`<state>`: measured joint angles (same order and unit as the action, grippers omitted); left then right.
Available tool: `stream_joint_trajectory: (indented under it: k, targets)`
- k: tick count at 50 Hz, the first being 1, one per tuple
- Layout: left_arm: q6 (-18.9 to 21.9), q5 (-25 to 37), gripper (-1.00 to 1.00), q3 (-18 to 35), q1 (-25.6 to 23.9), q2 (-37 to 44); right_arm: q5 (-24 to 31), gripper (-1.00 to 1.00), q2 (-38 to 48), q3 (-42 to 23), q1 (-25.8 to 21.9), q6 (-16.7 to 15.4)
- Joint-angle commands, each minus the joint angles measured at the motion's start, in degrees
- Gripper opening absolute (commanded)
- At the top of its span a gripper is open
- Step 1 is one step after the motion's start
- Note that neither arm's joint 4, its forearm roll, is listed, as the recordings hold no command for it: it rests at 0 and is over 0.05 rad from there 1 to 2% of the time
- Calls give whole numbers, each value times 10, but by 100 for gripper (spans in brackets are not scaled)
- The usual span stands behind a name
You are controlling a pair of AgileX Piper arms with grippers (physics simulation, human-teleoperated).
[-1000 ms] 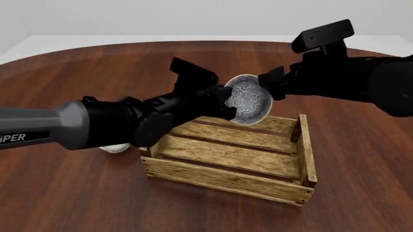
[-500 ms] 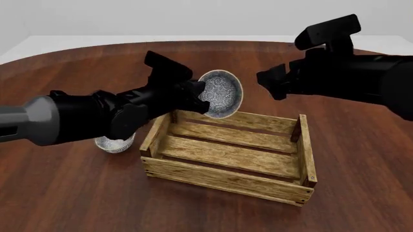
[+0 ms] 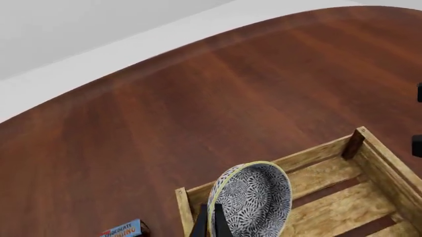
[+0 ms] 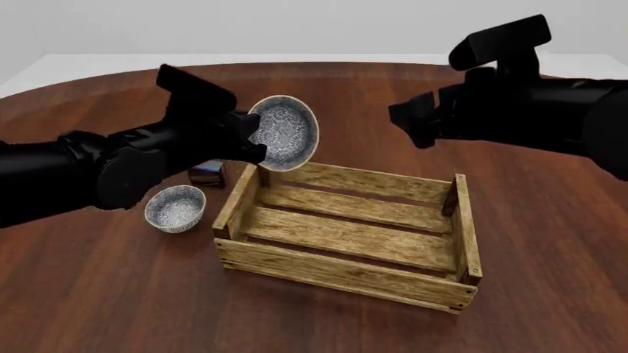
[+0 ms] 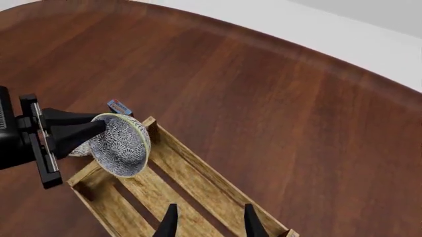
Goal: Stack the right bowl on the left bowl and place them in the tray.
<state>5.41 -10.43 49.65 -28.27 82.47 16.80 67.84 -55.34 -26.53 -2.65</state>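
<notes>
Bowl (image 4: pixel 285 133) hangs on edge over the tray's (image 4: pixel 345 271) left end, mouth facing right, your left gripper (image 4: pixel 247 137) pinching its rim. Second bowl (image 4: pixel 176 208) sits upright on the table beside the tray. Your right gripper (image 5: pixel 207 220) is spread, empty.

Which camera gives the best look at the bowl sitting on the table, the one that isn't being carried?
The front view: the resting bowl sits upright on the table, fully visible beside the tray. The right wrist view shows only a sliver of it behind the left pincer and the held bowl. The left wrist view doesn't show it.
</notes>
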Motion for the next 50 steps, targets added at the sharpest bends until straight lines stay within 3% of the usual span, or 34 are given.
stream_joint_trajectory:
  k: [1,4,11,12,27,30,50]
  targets:
    - [24,55,-100,-11,21,-71,5,100,-25,-5,-4,3]
    - [37,71,-100,-12,41,-85,5,100,-25,-5,-1,3]
    - [16,119,-100,-7,39,-115,7,100,-29,-3,-2,4]
    - [30,127,-100,-7,56,-113,7,100,-30,-3,-2,4]
    - [32,167,-100,-13,73,-164,8,100,-32,-1,-3,2]
    - [57,167,-100,-22,85,-179,9,100,-33,-2,-3,3]
    - [61,177,-100,-27,99,-191,8,100,-31,-2,-3,4]
